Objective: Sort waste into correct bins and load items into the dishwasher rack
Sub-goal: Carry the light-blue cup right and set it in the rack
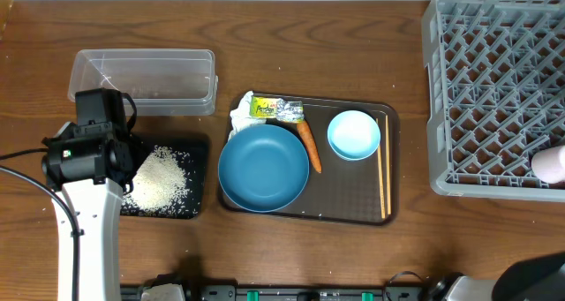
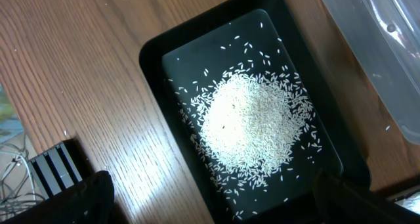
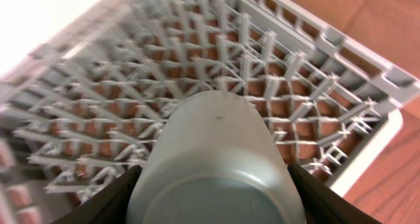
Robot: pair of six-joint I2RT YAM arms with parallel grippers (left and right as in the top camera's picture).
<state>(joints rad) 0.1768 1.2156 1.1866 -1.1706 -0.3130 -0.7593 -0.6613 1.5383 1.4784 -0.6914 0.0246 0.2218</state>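
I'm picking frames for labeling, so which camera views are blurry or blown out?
Right wrist: the rack smears into blur toward the left, the top-left corner is blown out white, and the cup is clear. Left wrist: the rice is sharp, with mild glare on the tub. Overhead: sharp and evenly lit.

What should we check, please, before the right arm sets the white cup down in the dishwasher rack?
1. Grip: the right gripper is closed on the white cup: ok.
2. Position: the cup is over the dishwasher rack, with lattice below it: ok.
3. Cells directly under the cup are free: cannot tell, the cup hides them.
4. The left gripper is open, empty and away from the rack: ok.
5. The rice lies inside the black tray: ok.
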